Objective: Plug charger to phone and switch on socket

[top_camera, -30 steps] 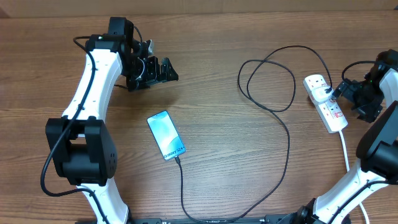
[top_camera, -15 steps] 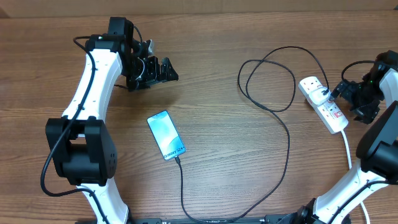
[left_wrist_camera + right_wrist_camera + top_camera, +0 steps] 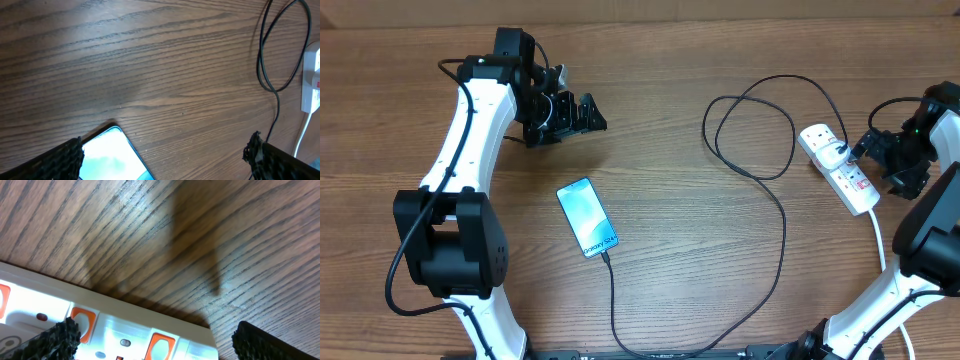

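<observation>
Phone (image 3: 587, 217): flat, screen lit, angled, left of centre. Charger (image 3: 783, 240): slim plug at phone's lower end, cable looping right to white plug seated in white socket (image 3: 842, 170), far right.

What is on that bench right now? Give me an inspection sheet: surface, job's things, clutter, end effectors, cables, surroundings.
Surface: wooden table, brown grain.
Job's things: phone lying flat, screen lit; socket near the right edge, switch positions unclear.
Clutter: nothing seen.
End effectors: left end effector open, empty, apart from the phone; right end effector open, empty, beside the socket.
Cables: charger runs from the phone's lower end, loops, reaches the socket; white cord leaves the socket.
Surroundings: nothing seen.
</observation>
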Robot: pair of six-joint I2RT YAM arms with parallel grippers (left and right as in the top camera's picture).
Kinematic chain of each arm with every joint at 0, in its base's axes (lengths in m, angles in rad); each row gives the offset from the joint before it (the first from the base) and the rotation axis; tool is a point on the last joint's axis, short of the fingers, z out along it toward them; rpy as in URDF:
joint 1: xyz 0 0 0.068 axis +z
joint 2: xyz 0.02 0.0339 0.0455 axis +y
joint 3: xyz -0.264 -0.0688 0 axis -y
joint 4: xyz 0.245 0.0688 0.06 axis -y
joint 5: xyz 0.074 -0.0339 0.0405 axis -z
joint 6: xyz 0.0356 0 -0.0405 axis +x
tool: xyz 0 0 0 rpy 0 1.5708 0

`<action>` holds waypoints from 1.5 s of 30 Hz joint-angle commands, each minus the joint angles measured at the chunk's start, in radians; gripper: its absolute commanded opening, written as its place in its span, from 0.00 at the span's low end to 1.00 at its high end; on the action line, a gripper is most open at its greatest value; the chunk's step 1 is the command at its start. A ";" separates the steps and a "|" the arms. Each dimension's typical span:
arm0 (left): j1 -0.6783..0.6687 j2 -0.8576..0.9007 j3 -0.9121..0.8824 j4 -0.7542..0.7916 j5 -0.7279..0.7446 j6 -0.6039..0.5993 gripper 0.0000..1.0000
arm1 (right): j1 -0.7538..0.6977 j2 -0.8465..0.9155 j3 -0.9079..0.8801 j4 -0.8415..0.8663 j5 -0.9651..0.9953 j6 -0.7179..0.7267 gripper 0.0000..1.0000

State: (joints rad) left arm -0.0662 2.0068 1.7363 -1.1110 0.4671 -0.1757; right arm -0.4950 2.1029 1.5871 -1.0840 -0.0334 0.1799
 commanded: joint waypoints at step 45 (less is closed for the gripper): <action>-0.007 -0.027 0.023 -0.003 -0.003 0.027 1.00 | 0.018 -0.013 0.034 -0.046 -0.013 -0.010 1.00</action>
State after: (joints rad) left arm -0.0662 2.0068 1.7363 -1.1110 0.4671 -0.1757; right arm -0.4885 2.1029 1.5978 -1.1316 -0.0296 0.1783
